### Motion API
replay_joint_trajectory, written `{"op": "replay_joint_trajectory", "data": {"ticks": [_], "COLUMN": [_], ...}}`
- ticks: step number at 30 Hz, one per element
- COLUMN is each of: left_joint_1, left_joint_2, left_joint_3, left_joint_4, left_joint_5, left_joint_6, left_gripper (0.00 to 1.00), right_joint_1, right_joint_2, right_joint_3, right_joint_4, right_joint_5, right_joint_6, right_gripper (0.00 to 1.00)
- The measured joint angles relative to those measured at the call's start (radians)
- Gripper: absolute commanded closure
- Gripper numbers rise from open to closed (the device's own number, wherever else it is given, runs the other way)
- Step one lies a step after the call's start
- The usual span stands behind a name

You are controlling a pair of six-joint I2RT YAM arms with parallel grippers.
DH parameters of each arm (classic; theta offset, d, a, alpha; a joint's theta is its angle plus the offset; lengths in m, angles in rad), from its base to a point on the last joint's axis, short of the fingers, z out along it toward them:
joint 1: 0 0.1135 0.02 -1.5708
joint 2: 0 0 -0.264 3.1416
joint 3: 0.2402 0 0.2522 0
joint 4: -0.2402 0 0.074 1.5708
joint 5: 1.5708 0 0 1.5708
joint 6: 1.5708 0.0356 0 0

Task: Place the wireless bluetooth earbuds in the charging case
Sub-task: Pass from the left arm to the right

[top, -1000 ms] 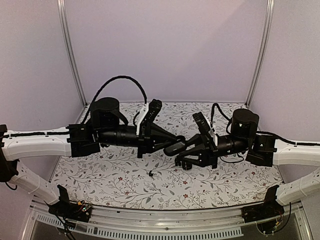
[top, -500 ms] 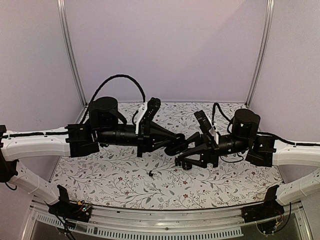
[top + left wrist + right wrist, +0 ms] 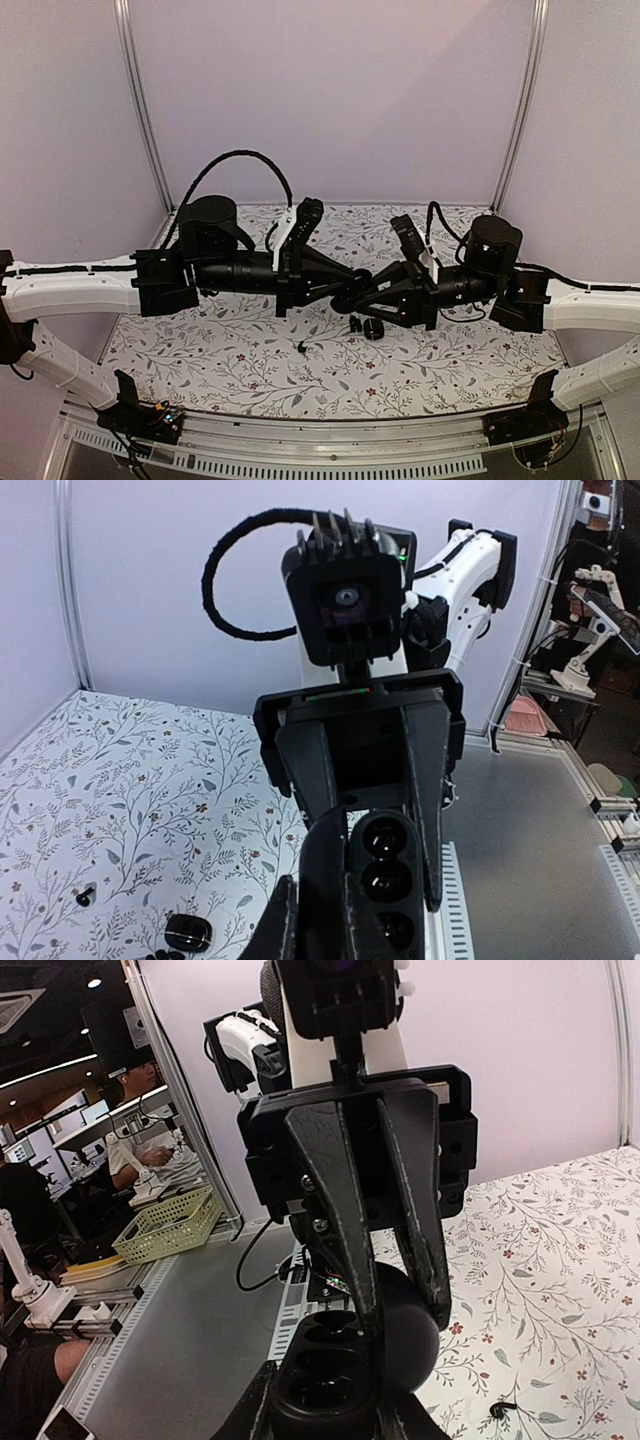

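The charging case (image 3: 352, 290) hangs open above the table between both grippers. In the left wrist view its base (image 3: 388, 878) shows dark round sockets, and its lid (image 3: 326, 880) stands edge-on. My left gripper (image 3: 322, 885) (image 3: 345, 287) is shut on the lid (image 3: 412, 1332). My right gripper (image 3: 320, 1392) (image 3: 365, 293) is part open around the socketed base (image 3: 322, 1372). Tiny black earbuds lie on the table: one (image 3: 302, 347) (image 3: 500, 1410) alone, others (image 3: 355, 323) beside a small shut black case (image 3: 373, 329) (image 3: 190, 932). One more earbud (image 3: 85, 895) lies further left.
The floral table cover (image 3: 230, 360) lies under both arms. Purple walls and metal posts (image 3: 140, 110) close in the back and sides. A perforated metal rail (image 3: 330, 462) runs along the near edge.
My right gripper has risen only slightly and is still with the left gripper at the case. The small black case on the table now shows fully. The left arm has barely moved.
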Motion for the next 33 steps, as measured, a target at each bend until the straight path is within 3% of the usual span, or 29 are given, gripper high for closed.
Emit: {"op": "replay_joint_trajectory", "data": {"ticks": [6, 13, 25, 27, 29, 33], "left_joint_1": [-0.001, -0.001, -0.003, -0.003, -0.003, -0.003], "left_joint_2": [0.000, -0.001, -0.001, -0.001, -0.001, -0.001], "left_joint_3": [0.000, 0.000, 0.000, 0.000, 0.000, 0.000], "left_joint_4": [-0.002, -0.002, -0.002, -0.002, -0.001, 0.000], "left_joint_5": [-0.020, -0.029, -0.035, -0.035, -0.035, -0.032], "left_joint_6": [0.001, 0.003, 0.006, 0.006, 0.006, 0.008], "left_gripper": [1.00, 1.00, 1.00, 1.00, 1.00, 1.00], "right_joint_1": [-0.005, -0.010, -0.011, -0.011, -0.011, -0.011], "right_joint_2": [0.006, 0.011, 0.014, 0.014, 0.014, 0.014], "right_joint_3": [0.000, -0.001, -0.007, -0.007, -0.007, -0.007], "right_joint_4": [0.010, 0.019, 0.020, 0.020, 0.020, 0.019], "right_joint_5": [-0.003, -0.010, -0.024, -0.024, -0.024, -0.026], "right_joint_6": [0.002, 0.001, 0.007, 0.006, 0.005, 0.008], "right_gripper": [0.82, 0.68, 0.82, 0.76, 0.60, 0.58]}}
